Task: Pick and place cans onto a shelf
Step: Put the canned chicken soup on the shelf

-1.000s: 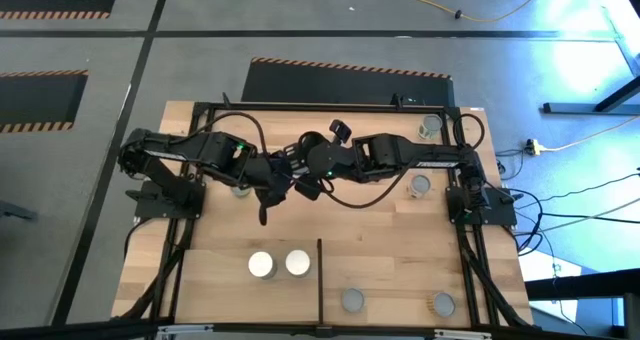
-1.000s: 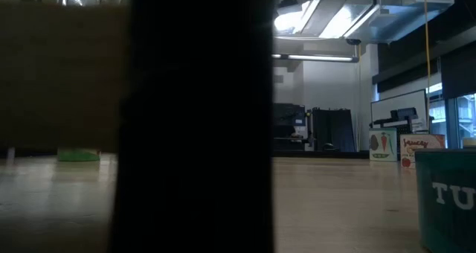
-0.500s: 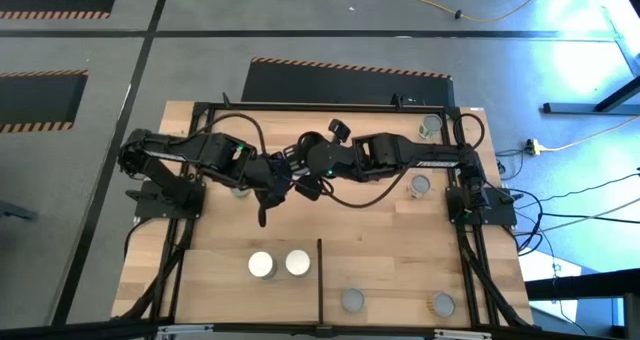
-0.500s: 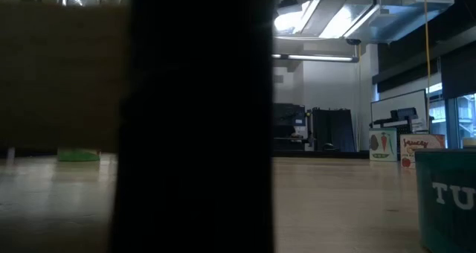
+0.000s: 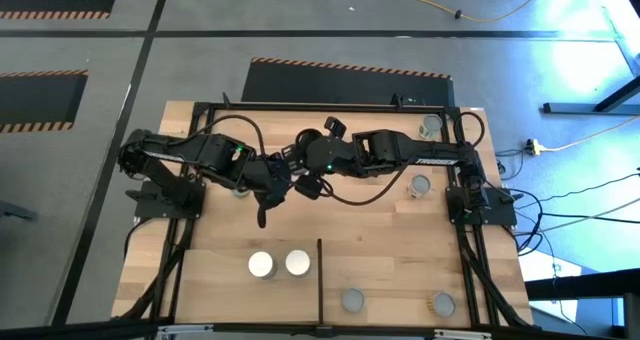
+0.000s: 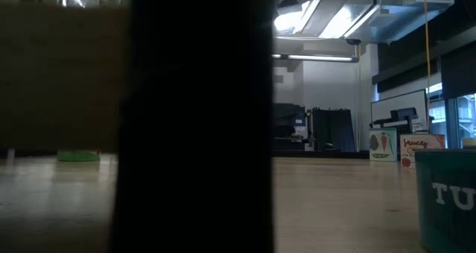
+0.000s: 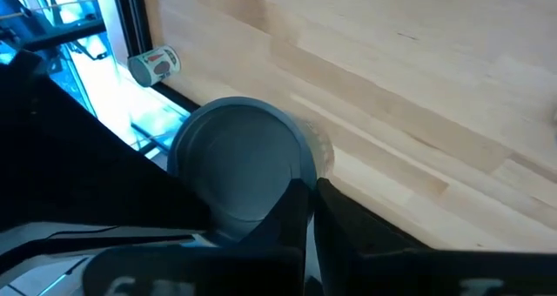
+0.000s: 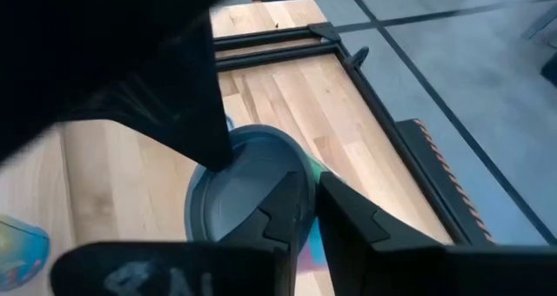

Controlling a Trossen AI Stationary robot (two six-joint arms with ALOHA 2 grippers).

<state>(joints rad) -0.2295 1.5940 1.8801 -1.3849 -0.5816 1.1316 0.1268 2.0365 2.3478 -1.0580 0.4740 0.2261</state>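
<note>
The two arms met above the middle of the table. The left hand was closed, its tips pinched together on the rim of a grey-topped can that sat right against them. The right hand was at the same can from the other side. Whether it gripped the rim or had let go could not be told.

This looked like a handover, and that was the risky part. A pinch on a thin rim is a slight hold. If the right hand pulled away while touching the can, it could twist the can out of the left hand and drop it on the table. If both hands held on and one arm moved, the can could be wrenched or the hands could collide.

The shelf lay well away from both hands, with two white-topped cans standing on it, so a long carry on that grip remained.
</note>
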